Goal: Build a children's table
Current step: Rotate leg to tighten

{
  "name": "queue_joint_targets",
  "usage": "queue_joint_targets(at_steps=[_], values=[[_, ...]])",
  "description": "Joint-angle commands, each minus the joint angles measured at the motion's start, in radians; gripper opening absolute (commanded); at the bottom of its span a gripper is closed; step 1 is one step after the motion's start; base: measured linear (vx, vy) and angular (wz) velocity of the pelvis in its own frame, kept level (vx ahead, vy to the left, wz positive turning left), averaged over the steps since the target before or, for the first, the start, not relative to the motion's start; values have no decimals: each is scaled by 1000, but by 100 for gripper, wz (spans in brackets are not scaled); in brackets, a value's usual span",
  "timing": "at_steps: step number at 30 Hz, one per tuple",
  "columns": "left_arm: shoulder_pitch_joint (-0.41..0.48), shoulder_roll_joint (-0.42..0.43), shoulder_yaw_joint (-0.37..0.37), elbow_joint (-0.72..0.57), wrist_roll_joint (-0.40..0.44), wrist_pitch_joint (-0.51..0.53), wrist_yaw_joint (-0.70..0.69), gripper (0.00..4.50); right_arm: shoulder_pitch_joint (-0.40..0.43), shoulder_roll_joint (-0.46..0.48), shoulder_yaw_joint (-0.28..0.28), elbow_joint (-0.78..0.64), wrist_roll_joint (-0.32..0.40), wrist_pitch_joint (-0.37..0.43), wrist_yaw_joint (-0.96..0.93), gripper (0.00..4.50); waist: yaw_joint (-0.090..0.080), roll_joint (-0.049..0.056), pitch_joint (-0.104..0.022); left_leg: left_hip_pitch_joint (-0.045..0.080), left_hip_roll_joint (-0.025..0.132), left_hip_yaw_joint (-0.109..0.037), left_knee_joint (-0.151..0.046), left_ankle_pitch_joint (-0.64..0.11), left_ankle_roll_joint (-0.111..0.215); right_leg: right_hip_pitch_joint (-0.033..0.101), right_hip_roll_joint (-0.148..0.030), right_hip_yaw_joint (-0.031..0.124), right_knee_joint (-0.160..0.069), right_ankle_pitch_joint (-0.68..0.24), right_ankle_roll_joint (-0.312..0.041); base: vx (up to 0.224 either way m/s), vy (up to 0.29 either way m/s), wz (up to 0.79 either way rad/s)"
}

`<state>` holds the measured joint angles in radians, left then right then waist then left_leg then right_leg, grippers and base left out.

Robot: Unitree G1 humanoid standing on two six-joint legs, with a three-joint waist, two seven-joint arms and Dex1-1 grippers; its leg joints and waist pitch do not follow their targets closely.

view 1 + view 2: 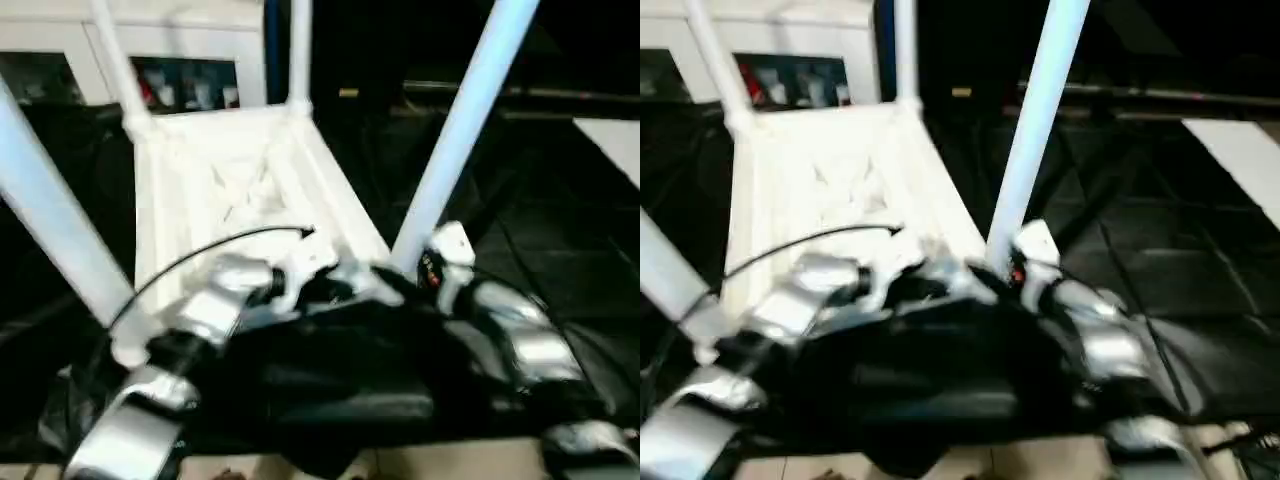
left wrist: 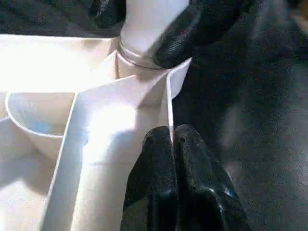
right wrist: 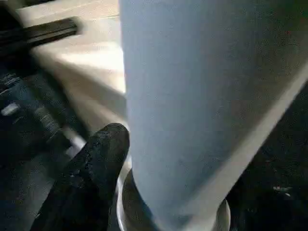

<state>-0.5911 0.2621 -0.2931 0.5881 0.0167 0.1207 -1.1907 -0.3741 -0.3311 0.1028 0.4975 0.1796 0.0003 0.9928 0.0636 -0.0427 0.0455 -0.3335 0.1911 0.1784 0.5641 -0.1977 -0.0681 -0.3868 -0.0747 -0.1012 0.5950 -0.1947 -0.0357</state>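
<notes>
A white plastic tabletop (image 1: 240, 190) lies upside down on a dark floor (image 1: 560, 230), its ribbed underside facing up, in the middle of the head camera's view. Four white tubular legs rise from its corner sockets: a far left leg (image 1: 118, 60), a far right leg (image 1: 299, 50), a near left leg (image 1: 50, 215) leaning out toward the robot's left, and a near right leg (image 1: 462, 125) slanting up to the right.

Behind the table stands a white cabinet (image 1: 180, 40) with glass panels (blurred red and white items sit behind them). A flat white board (image 1: 612, 140) lies on the floor well apart, to the far right.

The robot's two silver forearms cross the lower part of the view and hide the tabletop's near edge. A thin black cable (image 1: 200, 255) arcs over the left forearm.

The left gripper (image 2: 173, 144) is closed, its two black fingers pressed together with an upright wall of the tabletop's edge caught at their tips, just beside the corner socket (image 2: 144, 72).

The right gripper (image 2: 159, 26) wraps the base of the near right leg where it enters that socket; one black finger (image 3: 94, 163) presses against the tube, and black pads show on both sides of it in the left wrist view. So this claw is gripping the leg.
</notes>
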Motion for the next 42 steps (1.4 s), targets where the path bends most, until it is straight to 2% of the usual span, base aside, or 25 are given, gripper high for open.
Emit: queue_joint_targets(at_steps=[1, 3, 7, 12, 14, 17, 20, 21, 22, 23, 25, 27, 29, 32, 33, 34, 38, 39, 40, 42], values=[[16, 14, -57, -46, -31, 25, -124, 0, 27, -29, 60, -47, 29, 35, 137, 296, 6, 0, -55, -8, 52, -12, -51, -110, 125, 54, -85, 65, -62, -103, -235, 0, 0, 0], [20, 28, -61, -54, -34, 37, -147, 0, 31, -41, 63, -54, 35, 40, 160, 296, 10, 2, -52, -7, 54, -11, -53, -128, 113, 53, -83, 64, -63, -133, -235, 0, 0, 0], [26, 69, -66, -72, -46, 76, -221, 0, 24, -62, 65, -39, 29, 32, 206, 296, 18, 3, -50, -4, 54, -11, -55, -161, 74, 52, -86, 65, -71, -213, -212, 0, 0, 0], [29, 81, -66, -82, -55, 87, -242, 0, 27, -66, 67, -56, 43, 62, 237, 252, 26, 1, -53, -6, 53, -11, -52, -119, 76, 54, -85, 65, -64, -162, -215, 0, 0, 0], [30, 81, -64, -83, -55, 83, -238, 0, 30, -67, 69, -62, 45, 69, 241, 248, 26, 0, -55, -7, 53, -11, -51, -100, 83, 55, -84, 64, -58, -123, -224, 0, 0, 0], [31, 75, -60, -84, -54, 70, -216, 0, 37, -68, 77, -71, 49, 79, 245, 244, 27, -1, -56, -8, 51, -10, -49, -99, 85, 56, -85, 64, -58, -118, -223, 0, 0, 0], [19, 37, -43, -50, -23, 28, -101, 0, 30, -39, 70, -25, 6, 69, 139, 243, 27, 0, -54, -7, 51, -11, -51, -112, 79, 55, -85, 64, -63, -145, -215, 0, 0, 0], [8, 12, -34, -24, -4, 17, -27, 0, 9, -11, 55, 37, -30, 50, 35, 243, 24, 1, -50, -6, 50, -11, -52, -139, 67, 49, -87, 64, -70, -191, -207, 0, 0, 0], [2, -2, -30, -10, 7, 11, 14, 0, -4, 6, 45, 73, -48, 42, -26, 243, 19, 1, -45, -3, 47, -12, -54, -176, 45, 47, -87, 61, -83, -283, -185, 0, 0, 0], [-9, -23, -25, 12, 25, 10, 80, 0, -18, 31, 30, 112, -68, 36, -112, 243, 19, 2, -45, 0, 47, -16, -57, -205, 23, 47, -89, 58, -89, -376, -155, -59, 4, -4], [-13, -35, -23, 20, 31, 14, 108, 0, -22, 46, 20, 126, -72, 37, -159, 241, 14, -2, -43, -2, 45, -20, -60, -236, 12, 47, -89, 57, -99, -455, -113, -60, 7, -5], [-26, -71, -20, 42, 48, 31, 188, 0, -32, 97, -15, 156, -74, 51, -303, 229, 6, 0, -41, 3, 47, -22, -61, -261, 7, 38, -89, 59, -104, -486, -98, 0, 0, 0], [-36, -120, -21, 59, 62, 50, 265, 0, -49, 175, -63, 183, -57, 87, -475, 220, -8, -2, -44, 1, 47, -27, -64, -286, -6, 36, -87, 56, -105, -490, -94, 0, 0, 0], [-38, -146, -26, 62, 66, 55, 290, 0, -58, 215, -73, 199, -52, 92, -539, 210, -12, -2, -44, -1, 45, -26, -62, -289, 5, 36, -89, 58, -106, -482, -92, 0, 0, 0], [-38, -149, -27, 62, 66, 55, 292, 0, -59, 219, -74, 201, -52, 92, -545, 208, -12, -2, -45, 1, 47, -24, -62, -287, 9, 32, -88, 61, -105, -463, -99, 0, 0, 0], [-36, -188, -38, 63, 70, 53, 306, 0, -74, 286, -64, 207, -74, 86, -618, 208, -13, -1, -45, -2, 46, -24, -63, -279, 10, 33, -88, 61, -103, -446, -104, 0, 0, 0], [-35, -204, -45, 68, 74, 40, 308, 0, -95, 310, -33, 248, -117, 44, -638, 207, -21, -1, -47, -5, 45, -25, -64, -278, 7, 35, -87, 62, -98, -415, -113, 0, 0, 0], [-31, -195, -47, 62, 69, 35, 290, 0, -94, 300, -14, 245, -125, 6, -584, 207, -22, -1, -46, -4, 45, -23, -64, -287, 8, 33, -87, 62, -100, -417, -114, 0, 0, 0], [-28, -191, -48, 59, 67, 34, 283, 0, -91, 299, -12, 241, -122, -3, -569, 241, -23, -4, -46, -3, 45, -23, -63, -294, 13, 34, -87, 63, -101, -421, -114, 0, 0, 0], [-17, -167, -58, 36, 57, 32, 230, 0, -82, 288, -26, 209, -80, -7, -502, 274, -21, -5, -47, -5, 45, -23, -63, -288, 25, 37, -88, 63, -100, -418, -115, 0, 0, 0]])
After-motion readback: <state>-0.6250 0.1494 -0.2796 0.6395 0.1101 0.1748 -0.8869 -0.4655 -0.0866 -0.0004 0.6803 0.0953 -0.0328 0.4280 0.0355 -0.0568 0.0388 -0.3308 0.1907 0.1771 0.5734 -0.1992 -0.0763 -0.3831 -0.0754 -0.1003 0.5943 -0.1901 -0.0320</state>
